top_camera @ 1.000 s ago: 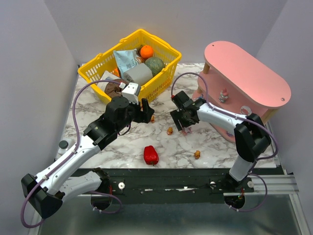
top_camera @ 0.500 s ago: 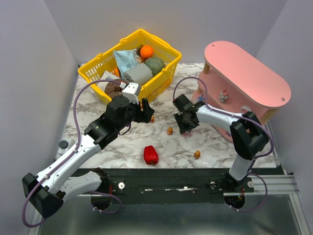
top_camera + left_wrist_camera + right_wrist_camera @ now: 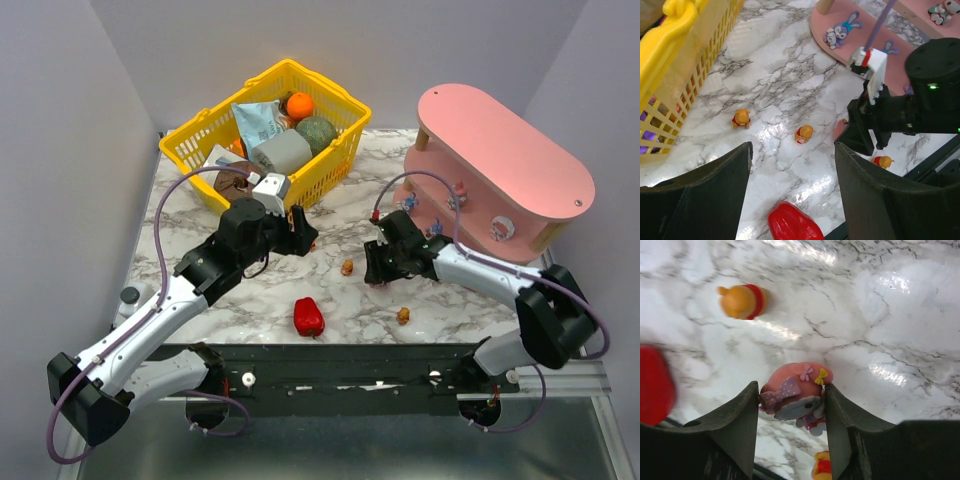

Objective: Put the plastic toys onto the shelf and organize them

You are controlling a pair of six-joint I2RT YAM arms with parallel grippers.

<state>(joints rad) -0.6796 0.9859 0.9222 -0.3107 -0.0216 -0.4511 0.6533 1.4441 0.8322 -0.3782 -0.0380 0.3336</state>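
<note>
Pink toy (image 3: 792, 392) with purple bow sits pinched between right fingers (image 3: 735, 432).

The table (image 3: 785, 85) has a marble-patterned top, smooth and glossy, with white glare in both wrist views. The pink toy (image 3: 790, 382) between the fingers (image 3: 732, 430) of the right gripper (image 3: 791, 392) is smooth moulded plastic; the fingers look dark and matt. The red pepper (image 3: 309, 317) at six o'clock has a wet-looking shine. The basket (image 3: 330, 165) at eleven o'clock is yellow plastic mesh. The shelf (image 3: 520, 160) at two o'clock has matt pink boards on pale wooden posts (image 3: 424, 141)
</note>
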